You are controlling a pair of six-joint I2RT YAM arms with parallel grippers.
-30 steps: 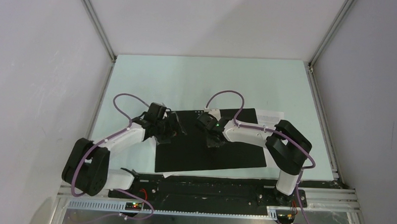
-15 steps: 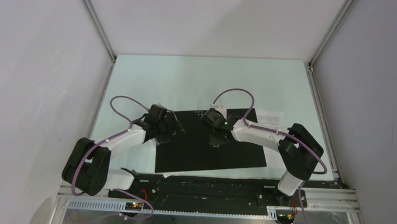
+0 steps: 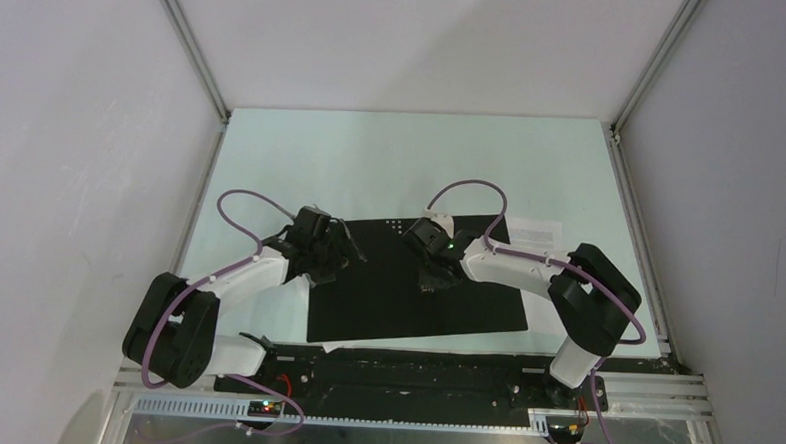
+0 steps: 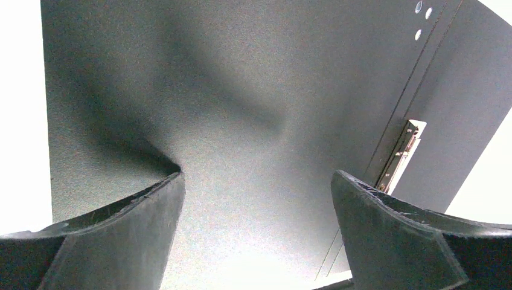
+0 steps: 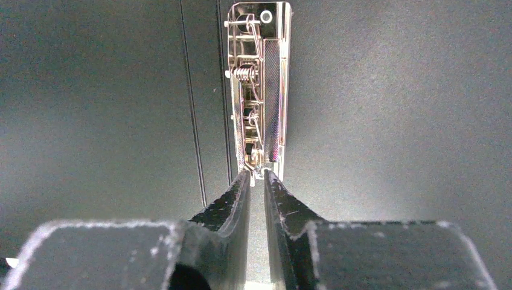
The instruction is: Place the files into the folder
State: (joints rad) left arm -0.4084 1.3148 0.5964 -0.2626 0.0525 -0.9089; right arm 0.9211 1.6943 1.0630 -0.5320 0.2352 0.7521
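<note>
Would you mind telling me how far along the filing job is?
Done: the folder lies open, black inside up. In hand: the right end effector, jaws nearly closed, is at one end of the metal clip; the left end effector hovers open over the left panel. Left: one file lies by its far right corner, what looks like another peeks from under the near edge.

The left arm [image 3: 237,275] reaches forward and inward, and the left gripper [image 4: 256,181] is spread wide, its fingers [image 4: 139,211] far apart. The right arm [image 3: 517,269] bends at the elbow and stretches across toward the left. The right gripper [image 5: 258,176] points down, its jaws drawn almost together with only a thin slit between them.
</note>
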